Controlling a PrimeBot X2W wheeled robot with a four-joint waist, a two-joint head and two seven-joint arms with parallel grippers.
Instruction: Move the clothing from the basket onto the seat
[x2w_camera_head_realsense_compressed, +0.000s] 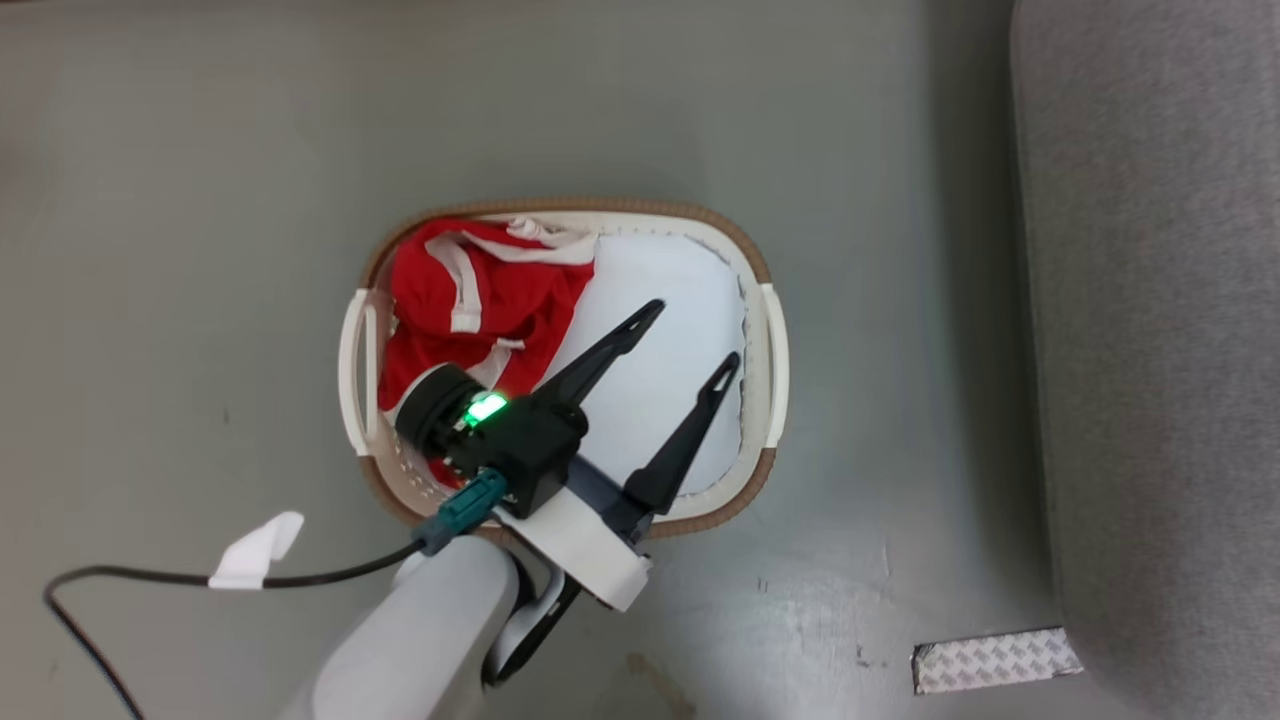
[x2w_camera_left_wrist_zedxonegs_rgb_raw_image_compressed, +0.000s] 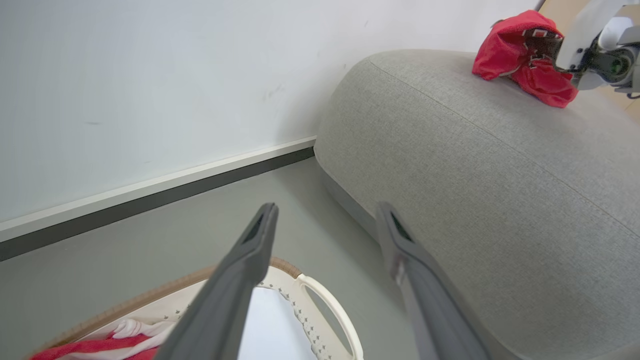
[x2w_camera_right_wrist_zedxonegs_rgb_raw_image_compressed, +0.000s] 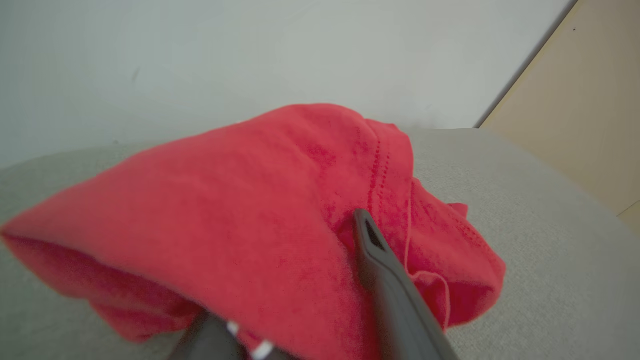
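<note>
The left gripper (x2w_camera_head_realsense_compressed: 692, 335) has its two dark fingers (x2w_camera_head_realsense_compressed: 600, 355) spread wide with nothing between them. They hang over the bare pale liner sheet (x2w_camera_head_realsense_compressed: 680, 275) in the right half of the basket (x2w_camera_head_realsense_compressed: 700, 214), pointing toward its far right rim. The left wrist view looks past these parted fingers (x2w_camera_left_wrist_zedxonegs_rgb_raw_image_compressed: 250, 260) to the basket's white handle (x2w_camera_left_wrist_zedxonegs_rgb_raw_image_compressed: 331, 306) and the seat (x2w_camera_left_wrist_zedxonegs_rgb_raw_image_compressed: 475, 175) beyond.

Part of the clothing, a red garment (x2w_camera_head_realsense_compressed: 470, 300) with white stripes, lies bunched in the left half of the basket against the far and left rim, beside the left gripper's wrist.

The right gripper (x2w_camera_left_wrist_zedxonegs_rgb_raw_image_compressed: 550, 47) is at the other red garment (x2w_camera_right_wrist_zedxonegs_rgb_raw_image_compressed: 240, 215), which lies crumpled on top of the seat (x2w_camera_right_wrist_zedxonegs_rgb_raw_image_compressed: 550, 225) near its far edge. One finger (x2w_camera_right_wrist_zedxonegs_rgb_raw_image_compressed: 385, 270) lies bare on the cloth and the other is covered by it, so I cannot tell whether they are clamped on the fabric.

The basket stands on the grey floor (x2w_camera_head_realsense_compressed: 200, 200), with the seat (x2w_camera_head_realsense_compressed: 1150, 300) along the floor's right side, apart from it. A patch of tape (x2w_camera_head_realsense_compressed: 995, 660) is stuck to the floor at the seat's near corner.
</note>
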